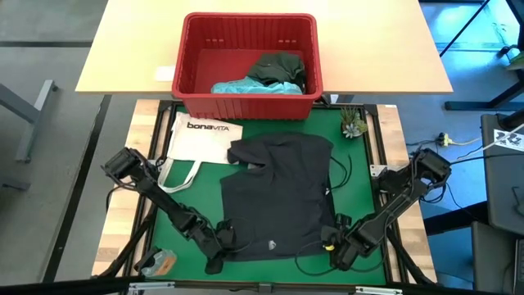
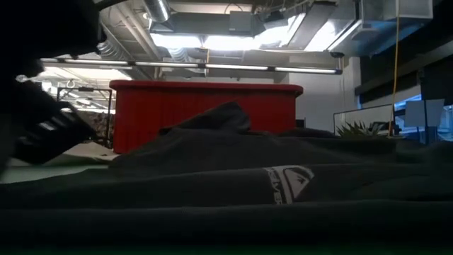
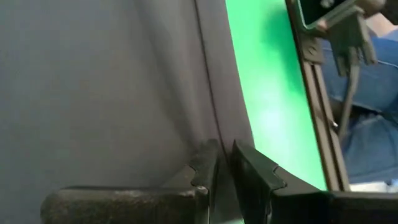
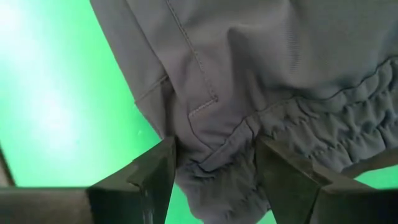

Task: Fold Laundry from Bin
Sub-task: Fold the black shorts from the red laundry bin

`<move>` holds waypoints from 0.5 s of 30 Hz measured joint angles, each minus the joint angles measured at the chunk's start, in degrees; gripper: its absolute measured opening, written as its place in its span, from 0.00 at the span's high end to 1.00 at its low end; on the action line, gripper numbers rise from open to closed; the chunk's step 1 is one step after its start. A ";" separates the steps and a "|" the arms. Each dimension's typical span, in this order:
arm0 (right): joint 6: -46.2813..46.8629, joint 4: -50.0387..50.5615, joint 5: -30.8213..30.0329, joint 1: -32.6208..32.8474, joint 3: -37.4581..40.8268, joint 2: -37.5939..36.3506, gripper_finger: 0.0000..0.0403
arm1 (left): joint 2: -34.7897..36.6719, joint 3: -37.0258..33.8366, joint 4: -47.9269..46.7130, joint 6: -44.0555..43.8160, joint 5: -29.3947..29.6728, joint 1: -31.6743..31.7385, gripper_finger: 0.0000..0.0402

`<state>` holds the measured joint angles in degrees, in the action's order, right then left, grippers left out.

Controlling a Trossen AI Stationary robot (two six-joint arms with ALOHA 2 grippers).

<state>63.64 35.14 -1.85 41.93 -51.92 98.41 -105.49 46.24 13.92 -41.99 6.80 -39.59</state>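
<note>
A dark grey garment (image 1: 278, 197) lies spread across the green mat (image 1: 360, 160) at the frame's centre, its lower hem near the mat's bottom edge. The left gripper (image 1: 221, 248) sits at the hem's lower-left corner, fingers (image 3: 208, 171) pinched on the cloth edge. The right gripper (image 1: 338, 246) sits at the lower-right corner, jaws wide, straddling the bunched waistband. The red bin (image 1: 249, 65) stands at upper centre, holding turquoise (image 1: 246, 85) and dark green (image 1: 278, 67) garments. Bare mat shows to the right of the garment; a white tote bag (image 1: 201, 139) fills the upper left.
</note>
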 joint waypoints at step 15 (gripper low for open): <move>-0.89 0.96 13.39 0.15 -0.52 -3.21 0.46 | 1.77 0.02 2.48 -4.62 -6.63 -1.45 0.89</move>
<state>62.74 36.11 11.54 42.09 -52.44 95.20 -103.72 46.26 16.40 -46.61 0.17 -41.04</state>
